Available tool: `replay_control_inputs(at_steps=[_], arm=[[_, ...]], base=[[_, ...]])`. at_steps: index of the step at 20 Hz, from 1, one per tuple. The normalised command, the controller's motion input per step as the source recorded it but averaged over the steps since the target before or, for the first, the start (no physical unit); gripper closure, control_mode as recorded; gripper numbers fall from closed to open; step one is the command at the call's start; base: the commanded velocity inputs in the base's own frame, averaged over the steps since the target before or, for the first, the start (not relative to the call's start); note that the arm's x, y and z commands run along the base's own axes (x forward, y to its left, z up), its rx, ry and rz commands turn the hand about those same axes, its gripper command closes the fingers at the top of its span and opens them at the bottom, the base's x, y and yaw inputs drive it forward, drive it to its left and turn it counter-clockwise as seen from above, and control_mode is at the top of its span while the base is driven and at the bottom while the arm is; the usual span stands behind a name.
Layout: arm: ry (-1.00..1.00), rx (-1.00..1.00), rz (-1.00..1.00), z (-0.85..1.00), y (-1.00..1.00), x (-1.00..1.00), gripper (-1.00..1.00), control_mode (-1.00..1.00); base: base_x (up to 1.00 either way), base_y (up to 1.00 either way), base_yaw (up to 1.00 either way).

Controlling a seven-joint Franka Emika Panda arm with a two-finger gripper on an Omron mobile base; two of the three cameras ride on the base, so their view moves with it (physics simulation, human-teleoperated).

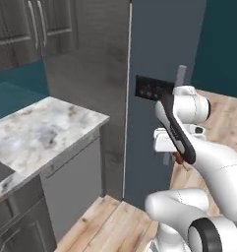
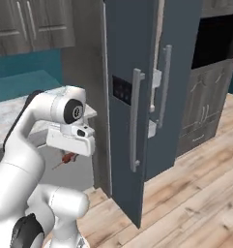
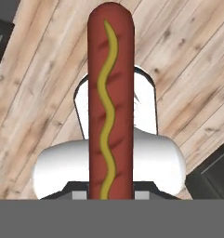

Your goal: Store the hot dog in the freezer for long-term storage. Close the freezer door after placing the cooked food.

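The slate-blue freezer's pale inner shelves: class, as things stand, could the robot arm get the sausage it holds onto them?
Probably not yet. The jaws are shut on the reddish-brown, mustard-striped hot dog, but the slate-blue freezer door with the dark control panel stands between arm and interior, only partly open.

The hot dog (image 3: pixel 110 102) shows between the jaws; its lower end is cut off.

A: Where's the hot dog (image 3: pixel 110 107) at?
B: Up in the air over the wood floor. Reddish-brown, with a wavy mustard line down its length.
A: And the freezer (image 2: pixel 178 72)?
B: Tall, slate-blue. The freezer door (image 2: pixel 123 121), with its dark panel and long grey handle, is swung partly open.
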Motion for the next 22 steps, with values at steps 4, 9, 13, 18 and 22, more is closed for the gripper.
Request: replay_control_inputs(at_steps=[4, 9, 13, 18, 22], arm=[[0.00, 0.00, 0.00, 0.00, 0.00, 0.00, 1.00, 1.00], [0.00, 0.00, 0.00, 0.00, 0.00, 0.00, 1.00, 1.00], [0.00, 0.00, 0.00, 0.00, 0.00, 0.00, 1.00, 1.00], [0.00, 0.00, 0.00, 0.00, 0.00, 0.00, 1.00, 1.00], [0.00, 0.00, 0.00, 0.00, 0.00, 0.00, 1.00, 1.00]], base=[[-0.29, -0.11, -0.72], [-0.12, -0.33, -0.77], [0.11, -0.34, -0.72], [0.65, -0.21, -0.33], [0.58, -0.19, 0.00]])
